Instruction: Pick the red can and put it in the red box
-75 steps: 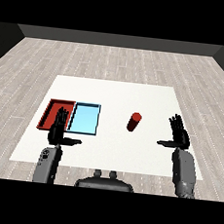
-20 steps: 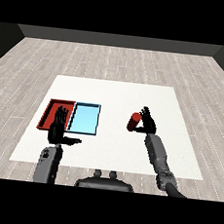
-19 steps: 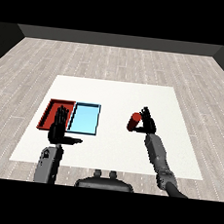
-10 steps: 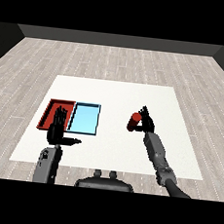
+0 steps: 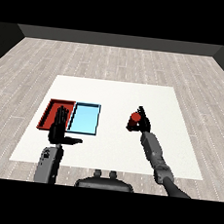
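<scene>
The red can (image 5: 134,119) stands on the white table (image 5: 115,97), right of the trays, tilted slightly. My right hand (image 5: 143,121) is at its right side, not yet shut on the can. The red tray (image 5: 52,111) lies at the left of the table with the light blue tray (image 5: 85,118) right beside it. My left hand (image 5: 59,129) stands upright in front of the red tray's near edge, fingers straight and thumb stuck out to the right, holding nothing.
The two trays touch along their long sides. White tabletop stretches between the blue tray and the can, and beyond the can to the right edge. A grey plank floor surrounds the table.
My right hand came in from the right, reached the red can and is starting to close on it. The left hand has stayed put.
</scene>
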